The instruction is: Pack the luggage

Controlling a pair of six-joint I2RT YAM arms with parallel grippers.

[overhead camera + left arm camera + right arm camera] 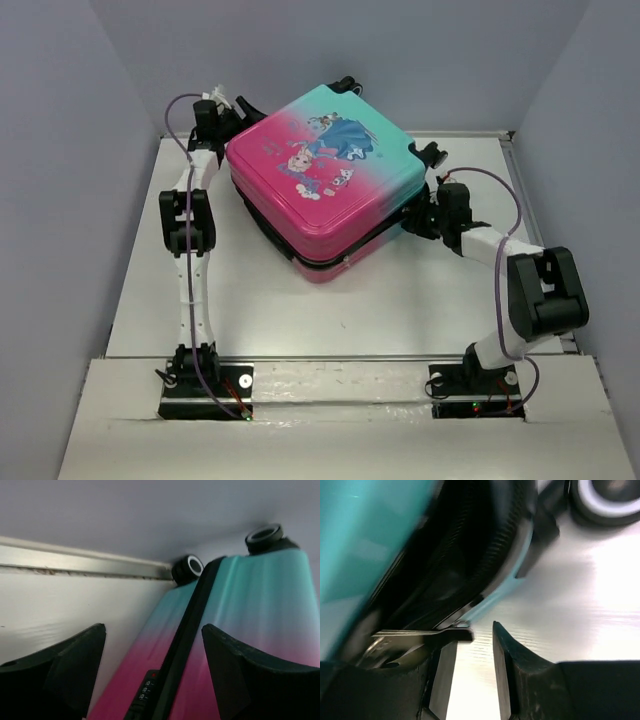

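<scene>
Pink at one end and teal at the other, the suitcase (320,170) lies flat on the desk (250,300) between the two arms, toward the far side. Its printed shell faces up and the lid is down.

We judge the step in hand to be zipping it closed. In the right wrist view the seam gapes dark, and the metal zipper pull (420,636) lies across the tip of one of the right fingers (507,670). Those fingers stand a narrow gap apart with only bare desk showing between them, so the tab is not pinched. The left fingers (65,660) are spread wide at the far-left corner, looking along the black seam (185,630), and hold nothing.

To do this well, we should slide the right fingers sideways until the tab sits squarely between them. They should clench on its flat faces and then draw along the seam line rather than away from the shell. The left arm could press the lid down or brace the corner, since a light case on wheels may skid under the pull.

The suitcase sits diagonally. Its long axis runs from the pink end at near-left to the teal end at far-right. The wheels (188,569) are at that far-right end, pointing toward the back corner.
</scene>
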